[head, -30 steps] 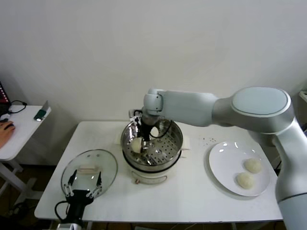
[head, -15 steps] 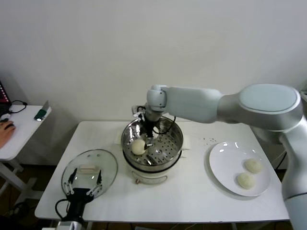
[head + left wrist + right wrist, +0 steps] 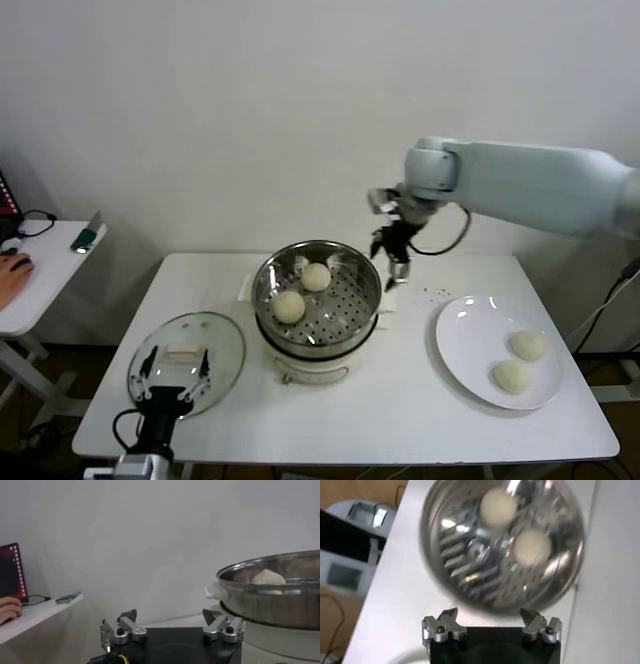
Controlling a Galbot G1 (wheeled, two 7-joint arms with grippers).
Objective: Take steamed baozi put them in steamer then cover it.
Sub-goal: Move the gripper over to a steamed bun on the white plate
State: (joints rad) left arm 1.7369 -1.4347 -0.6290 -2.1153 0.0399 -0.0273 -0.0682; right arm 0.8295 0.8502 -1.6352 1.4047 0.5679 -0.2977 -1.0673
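Note:
Two cream-white baozi (image 3: 316,276) (image 3: 289,306) lie on the perforated floor of the steel steamer (image 3: 268,296) at mid-table. The right wrist view looks down into the steamer (image 3: 445,555) at the same two baozi (image 3: 498,507) (image 3: 532,548). Another two baozi (image 3: 527,346) (image 3: 511,376) rest on the white plate (image 3: 460,330) at the right. My right gripper (image 3: 390,252) hangs open and empty above the table just right of the steamer's rim. The glass cover (image 3: 228,350) lies flat on the table's front left. My left gripper (image 3: 176,372) stands open over it, holding nothing.
A small side table (image 3: 40,270) stands at the far left with a person's hand (image 3: 12,272) on it. The wall runs close behind the main table. Bare tabletop lies in front of the steamer and between it and the plate.
My right gripper let go of a baozi inside the steamer, then rose out and swung right past the rim. Two baozi now show in the steamer. The left arm stayed put.

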